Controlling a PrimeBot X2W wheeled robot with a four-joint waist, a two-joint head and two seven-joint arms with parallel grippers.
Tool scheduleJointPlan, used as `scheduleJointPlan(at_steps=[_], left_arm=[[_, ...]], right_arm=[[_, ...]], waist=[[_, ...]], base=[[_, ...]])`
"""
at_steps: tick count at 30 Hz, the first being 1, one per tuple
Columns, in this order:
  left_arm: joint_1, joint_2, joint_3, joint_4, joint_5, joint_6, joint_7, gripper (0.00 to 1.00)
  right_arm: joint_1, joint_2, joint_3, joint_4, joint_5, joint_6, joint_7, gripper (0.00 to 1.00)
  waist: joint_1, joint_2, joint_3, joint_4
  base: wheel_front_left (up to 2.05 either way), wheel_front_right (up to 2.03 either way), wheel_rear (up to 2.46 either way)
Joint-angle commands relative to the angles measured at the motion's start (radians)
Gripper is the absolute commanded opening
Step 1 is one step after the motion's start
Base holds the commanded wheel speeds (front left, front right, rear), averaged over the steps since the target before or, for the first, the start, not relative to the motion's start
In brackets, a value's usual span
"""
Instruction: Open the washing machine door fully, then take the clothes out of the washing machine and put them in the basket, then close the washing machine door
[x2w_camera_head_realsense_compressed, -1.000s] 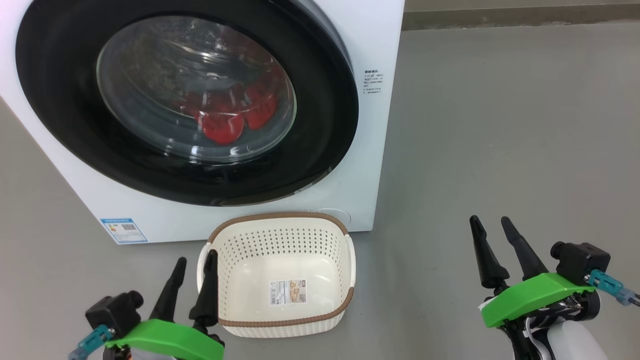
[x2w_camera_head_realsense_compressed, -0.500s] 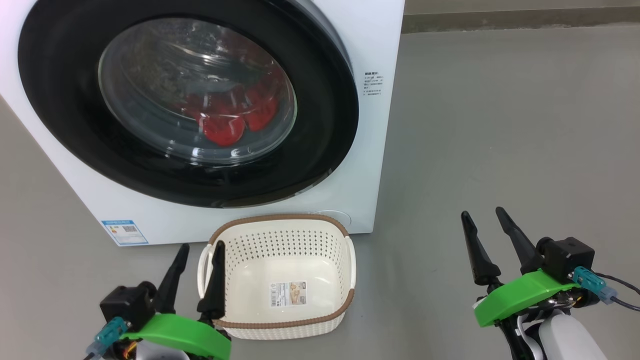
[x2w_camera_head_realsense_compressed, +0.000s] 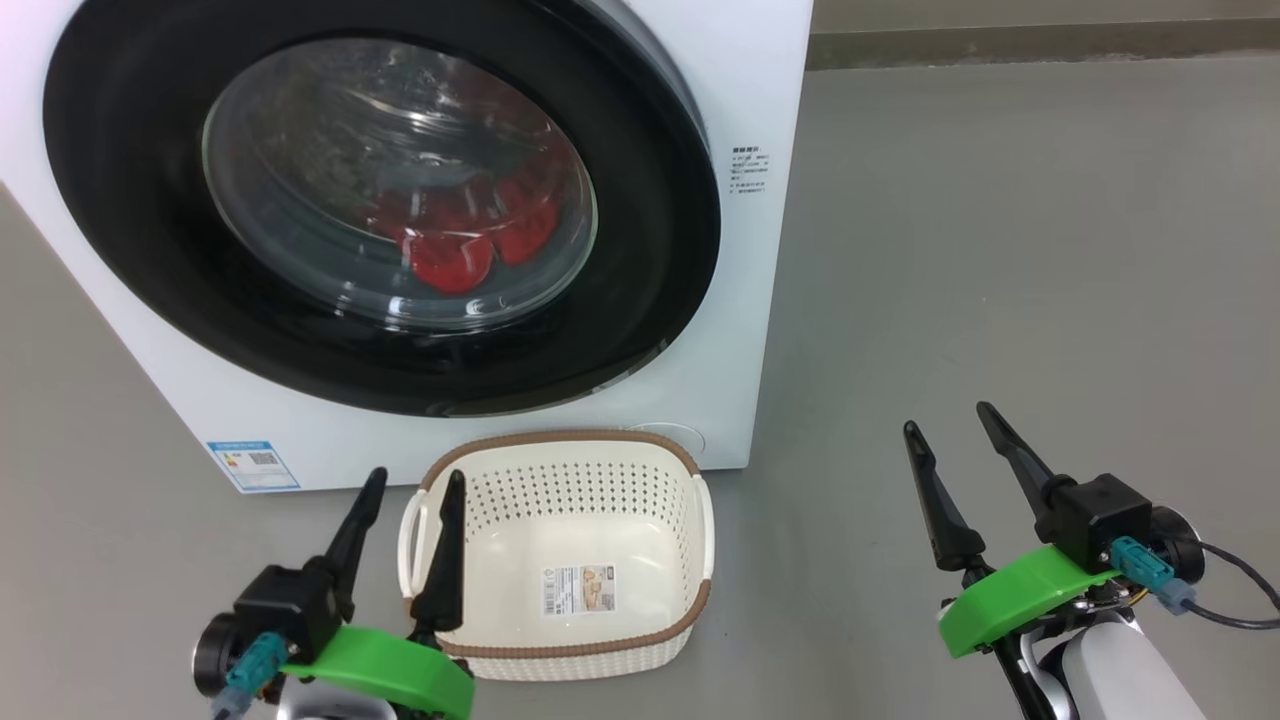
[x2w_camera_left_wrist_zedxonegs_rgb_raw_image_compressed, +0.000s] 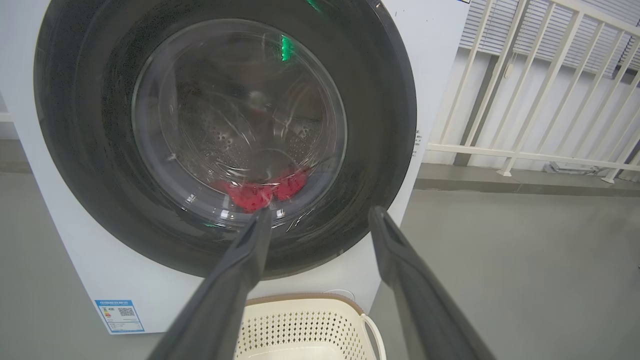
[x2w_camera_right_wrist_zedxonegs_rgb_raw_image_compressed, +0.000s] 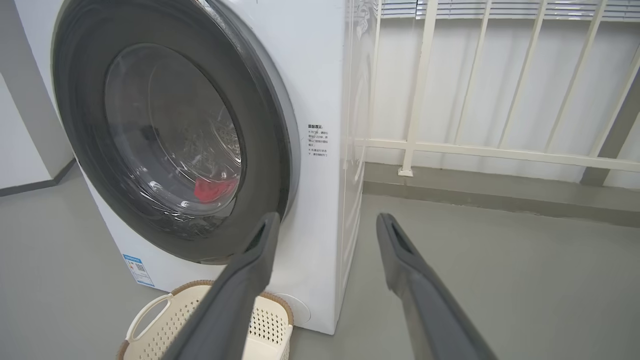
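Laundry waits: the washing machine door (x2w_camera_head_realsense_compressed: 385, 150) has not yet swung open on the washing machine (x2w_camera_head_realsense_compressed: 740, 90), and the red clothes (x2w_camera_head_realsense_compressed: 455, 255) lie behind its glass at about five o'clock. The left gripper (x2w_camera_head_realsense_compressed: 417, 473) and right gripper (x2w_camera_head_realsense_compressed: 945, 416) hang empty, fingers spread wide. The basket (x2w_camera_head_realsense_compressed: 560, 440) sits at the door's six o'clock, possibly within its swing; a full opening could knock it aside. The left gripper, at the basket's nine o'clock rim, may snag a handle.

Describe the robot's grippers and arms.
The left gripper and right gripper each have two long, tapering black fingers on a green bracket, with a black block and a teal plug. A black cable leaves the right one; its forearm is white.
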Motion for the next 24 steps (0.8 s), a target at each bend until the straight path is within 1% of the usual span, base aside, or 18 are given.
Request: scheduleJointPlan(at_steps=[1, 5, 19, 21, 22, 23, 24], left_arm=[[-0.051, 0.017, 0.024, -0.027, 0.036, 0.010, -0.017, 1.00], [-0.053, 0.018, 0.019, -0.028, 0.064, 0.014, -0.025, 1.00], [-0.050, 0.018, 0.021, -0.022, 0.059, 0.020, -0.025, 1.00], [-0.051, 0.018, 0.020, -0.021, 0.059, 0.020, -0.025, 1.00], [-0.051, 0.018, 0.020, -0.022, 0.059, 0.021, -0.025, 1.00], [-0.052, 0.018, 0.019, -0.022, 0.058, 0.021, -0.025, 1.00], [-0.052, 0.018, 0.018, -0.024, 0.058, 0.022, -0.025, 1.00]], right_arm=[[-0.054, -0.009, 0.026, -0.018, -0.039, -0.001, -0.017, 1.00], [-0.059, -0.009, 0.031, -0.015, -0.072, -0.001, -0.025, 1.00], [-0.059, -0.009, 0.032, -0.007, -0.066, -0.001, -0.025, 1.00], [-0.057, -0.009, 0.031, 0.000, -0.045, -0.001, -0.025, 1.00], [-0.057, -0.009, 0.031, 0.004, -0.032, -0.001, -0.025, 0.94], [-0.057, -0.009, 0.031, 0.008, -0.015, -0.001, -0.025, 0.76], [-0.058, -0.009, 0.031, 0.011, 0.008, -0.001, -0.025, 0.46]], waist=[[0.0000, 0.0000, -0.002, 0.002], [0.0000, 0.0000, -0.005, 0.003], [0.0000, 0.0000, -0.011, -0.003], [0.0000, 0.0000, -0.011, -0.003], [0.0000, 0.0000, -0.011, -0.002], [0.0000, 0.0000, -0.010, -0.001], [0.0000, 0.0000, -0.008, 0.001]], base=[[0.00, 0.00, 0.00], [0.00, 0.00, 0.00], [0.00, 0.00, 0.00], [0.00, 0.00, 0.00], [0.00, 0.00, 0.00], [0.00, 0.00, 0.00], [0.00, 0.00, 0.00]])
